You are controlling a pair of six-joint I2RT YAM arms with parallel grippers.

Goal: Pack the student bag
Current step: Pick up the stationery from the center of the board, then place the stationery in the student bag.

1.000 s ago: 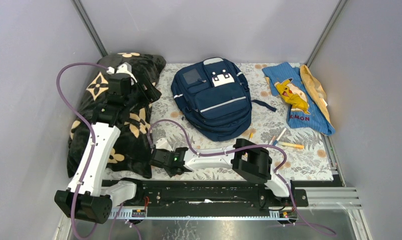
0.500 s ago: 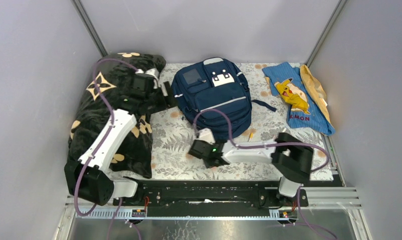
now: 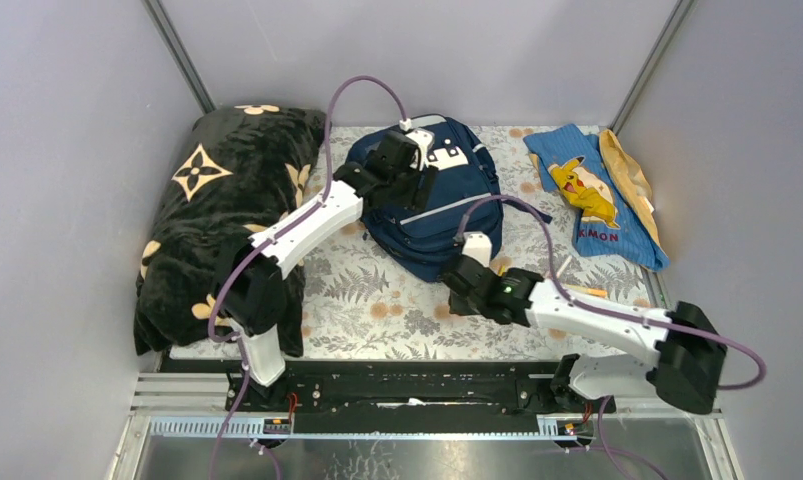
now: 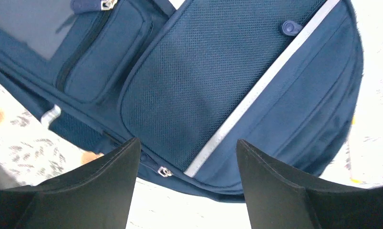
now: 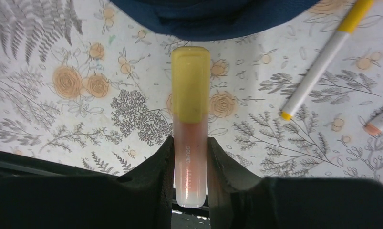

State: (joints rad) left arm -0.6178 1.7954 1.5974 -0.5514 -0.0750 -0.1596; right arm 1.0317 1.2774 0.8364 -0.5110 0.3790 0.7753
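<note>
The navy student bag [image 3: 467, 195] lies flat at the back middle of the table, front pocket up. My left gripper [image 3: 414, 188] hovers over its front, open and empty. In the left wrist view the gripper [image 4: 187, 142] frames the bag's mesh pocket [image 4: 203, 81], the pale stripe and a zipper pull [image 4: 164, 171]. My right gripper [image 3: 457, 277] is just in front of the bag's near edge. In the right wrist view it [image 5: 190, 143] is shut on a yellow-capped marker [image 5: 190, 95] with a pinkish body, pointing at the bag's edge [image 5: 213, 12].
A black blanket [image 3: 227, 210] with tan flowers fills the left side. A light-blue cartoon cloth [image 3: 592, 195] and a yellow cloth [image 3: 629, 175] lie at the back right. Loose pens [image 3: 582, 290] lie right of the bag, two showing in the right wrist view [image 5: 323, 57].
My left arm has swung right from over the blanket to over the bag. My right arm has moved right and forward to the bag's near edge.
</note>
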